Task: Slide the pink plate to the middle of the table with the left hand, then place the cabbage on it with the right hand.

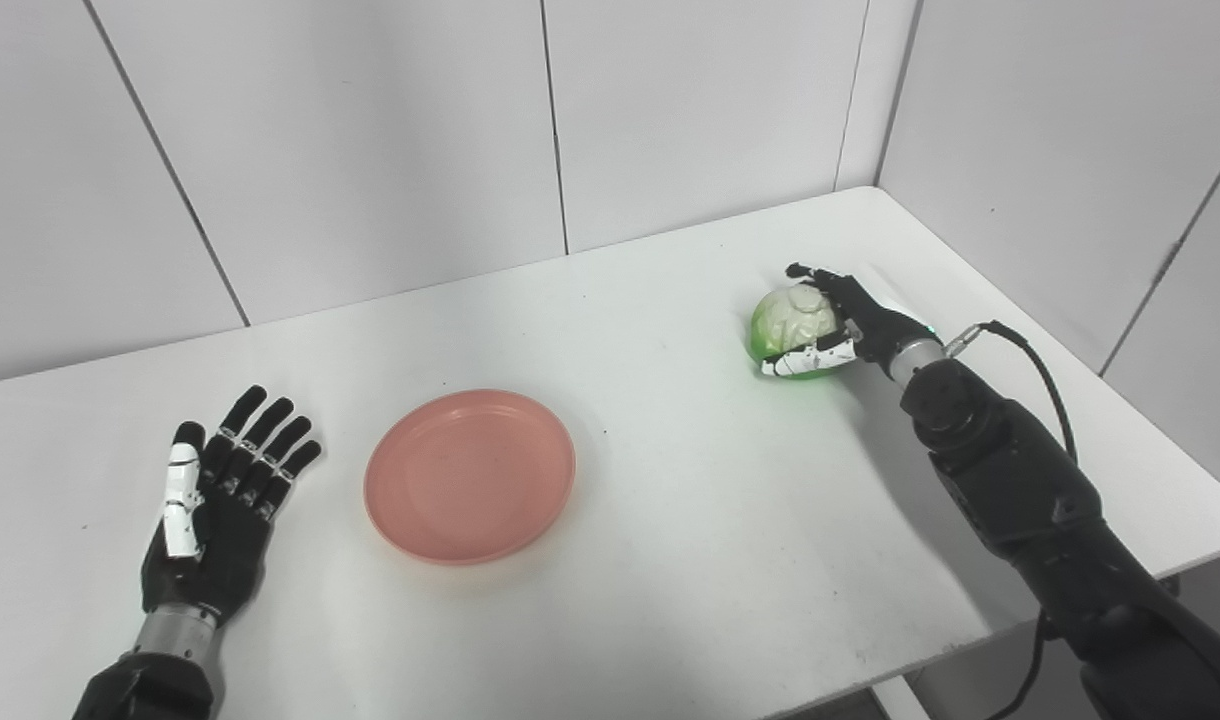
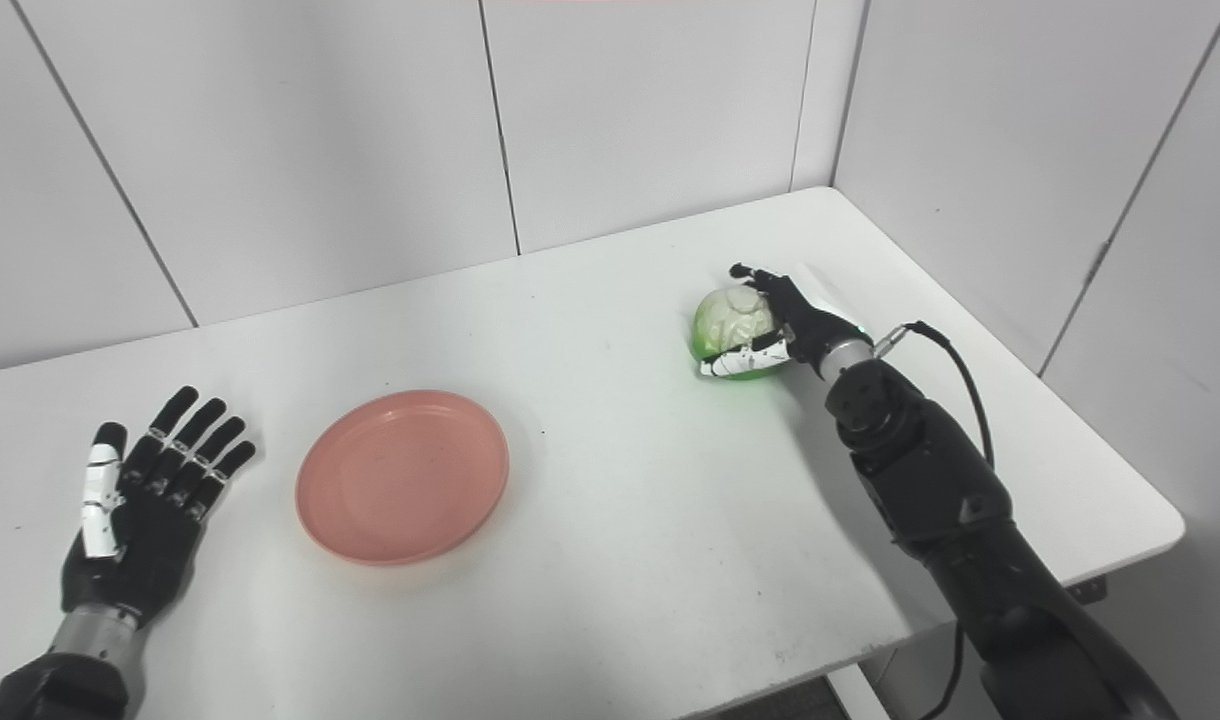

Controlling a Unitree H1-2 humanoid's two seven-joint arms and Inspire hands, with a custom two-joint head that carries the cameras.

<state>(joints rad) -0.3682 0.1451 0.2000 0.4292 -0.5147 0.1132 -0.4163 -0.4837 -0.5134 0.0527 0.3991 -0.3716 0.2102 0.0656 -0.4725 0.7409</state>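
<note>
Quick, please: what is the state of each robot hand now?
Left robot hand: open, holding nothing, beside the plate.
Right robot hand: closed on the cabbage.

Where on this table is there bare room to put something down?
Most of the white table is bare. The widest free patch lies between the pink plate and the cabbage, running to the near edge. The strip along the back wall is free too. It is tight only between the open left hand and the plate, and around the right hand gripping the cabbage.
</note>
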